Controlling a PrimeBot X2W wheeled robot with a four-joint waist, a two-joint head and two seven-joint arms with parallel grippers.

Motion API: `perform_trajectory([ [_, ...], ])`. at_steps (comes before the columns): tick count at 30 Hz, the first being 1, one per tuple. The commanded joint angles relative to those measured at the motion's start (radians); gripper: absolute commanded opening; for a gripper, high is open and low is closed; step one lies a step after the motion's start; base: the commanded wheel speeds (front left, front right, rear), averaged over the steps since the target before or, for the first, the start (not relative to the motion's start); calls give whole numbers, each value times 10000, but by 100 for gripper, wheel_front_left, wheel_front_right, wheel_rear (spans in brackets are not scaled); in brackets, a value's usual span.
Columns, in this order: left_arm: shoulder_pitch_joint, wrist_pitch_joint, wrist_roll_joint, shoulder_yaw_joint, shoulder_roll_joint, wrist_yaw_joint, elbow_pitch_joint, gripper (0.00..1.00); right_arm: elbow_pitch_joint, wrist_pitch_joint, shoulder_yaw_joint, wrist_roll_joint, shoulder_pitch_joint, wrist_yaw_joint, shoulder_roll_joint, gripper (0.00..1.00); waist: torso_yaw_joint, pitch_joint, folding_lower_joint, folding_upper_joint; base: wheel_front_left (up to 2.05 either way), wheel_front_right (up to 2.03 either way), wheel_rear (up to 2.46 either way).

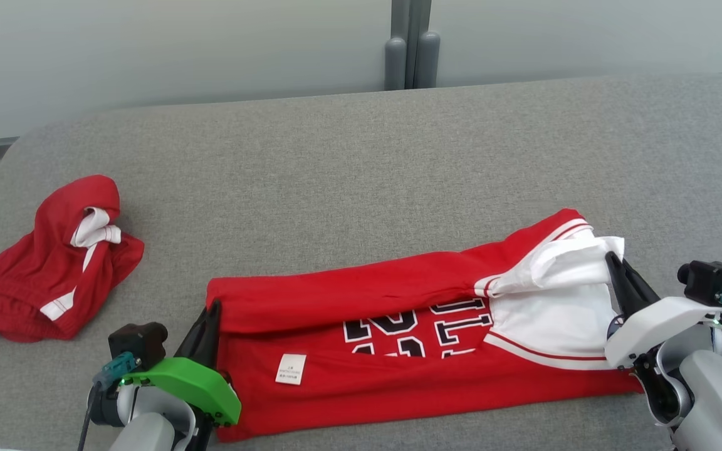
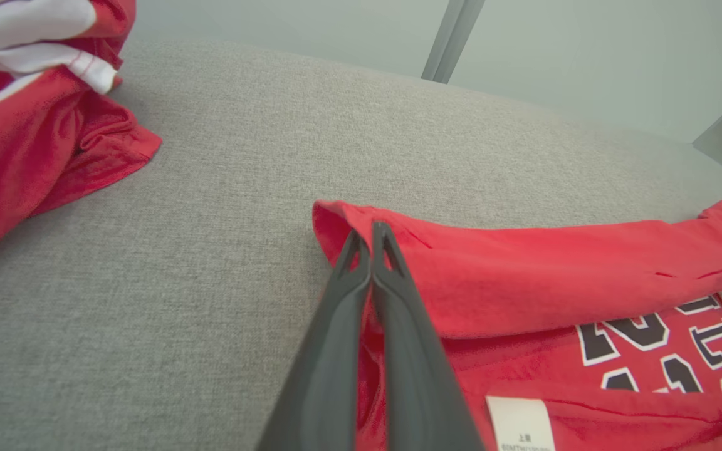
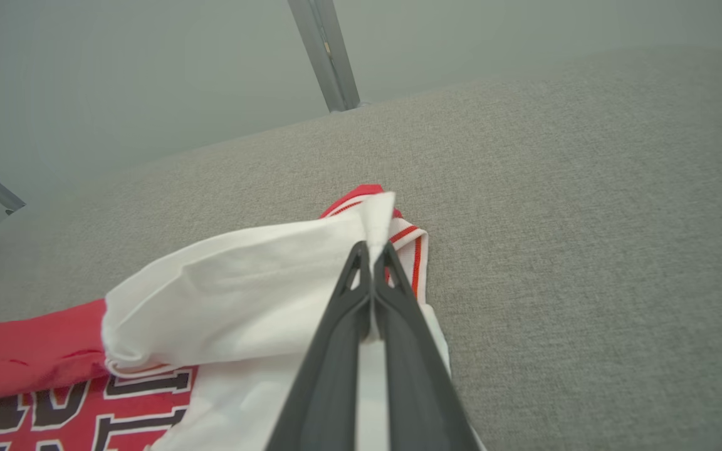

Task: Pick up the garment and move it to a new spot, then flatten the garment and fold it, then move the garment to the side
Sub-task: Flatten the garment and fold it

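The garment (image 1: 398,326) is a red jersey with white sleeves and dark lettering, lying across the near part of the grey surface with its far long edge folded over toward me. At its left end my left gripper (image 1: 214,308) is shut on the folded red edge (image 2: 361,228). My right gripper (image 1: 612,258) is shut on the white sleeve cloth (image 3: 311,250) at the right end, holding it slightly raised. The wrist views show the left gripper (image 2: 370,227) and the right gripper (image 3: 372,247) pinching fabric at their tips.
A second red and white garment (image 1: 54,269) lies crumpled at the far left of the grey padded surface (image 1: 367,163). Bare grey surface stretches behind the jersey up to the rounded back edge and the pale wall with a grey post (image 1: 408,44).
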Motion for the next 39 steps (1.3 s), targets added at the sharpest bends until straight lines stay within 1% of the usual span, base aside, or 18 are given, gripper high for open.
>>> perform_trajectory([
  [1, 249, -1, -98, 13, -17, -18, 6, 0, -43, -39, -109, -119, 214, -17, 23, 0, -81, -103, 1, 0, 0, 0, 0],
  [12, 836, -1, -105, 138, -189, -18, 2, 0, -51, -40, -417, -364, 871, -17, 381, 0, -166, -320, 1, 0, 0, 0, 0],
  [13, 875, -1, -119, 142, -191, -18, 24, 5, -6, -40, -386, -325, 919, -17, 393, 0, -163, -326, 1, 0, 0, 0, 0],
  [14, 914, -1, -121, 152, -183, -18, 54, 36, 83, -40, -332, -352, 967, -17, 359, 4, -157, -331, 1, 0, 0, 0, 0],
  [15, 914, -1, -121, 152, -183, -18, 54, 36, 83, -40, -332, -352, 967, -17, 359, 4, -157, -331, 1, 0, 0, 0, 0],
  [16, 951, -1, -98, 188, -180, -18, 90, 100, 194, -38, -274, -402, 1021, -17, 307, 64, -150, -337, 1, 0, 0, 0, 0],
  [17, 987, -1, -59, 245, -188, -18, 109, 100, 227, -39, -255, -432, 1025, -17, 264, 100, -143, -340, 1, 0, 0, 0, 0],
  [20, 1207, -1, 198, 569, -219, -18, 71, 100, 305, -36, -491, -408, 1167, -17, 183, 100, -124, -352, 1, 0, 0, 0, 0],
  [24, 1612, -2, 753, 1326, -365, -6, -143, 100, 144, -34, -1244, -673, 1517, -17, 142, 100, -85, -391, 1, 0, 0, 0, 0],
  [25, 1861, -1, 1047, 1723, -509, -3, -319, 100, -33, -34, -1628, -878, 1711, -15, 244, 100, -64, -431, 1, 0, 0, 0, 0],
  [27, 2061, -1, 1453, 2062, -591, -4, -565, 100, -317, -34, -2031, -1177, 1882, -15, 330, 100, -51, -468, 1, 0, 0, 0, 0],
  [31, 2446, 1, 2072, 2796, -854, 33, -1120, 100, -1065, -34, -2475, -1914, 2090, -15, 713, 100, -24, -538, 1, 0, 0, 0, 0],
  [35, 2625, -1, 2539, 3070, -995, 5, -1355, 100, -1632, -34, -2454, -2557, 2198, -15, 1071, 100, 42, -560, 1, 0, 0, 0, 0],
  [39, 2726, -1, 2688, 3138, -1152, -13, -1319, 100, -1375, -34, -2071, -2984, 2045, -17, 1326, 100, 118, -555, 1, 0, 0, 0, 0],
])
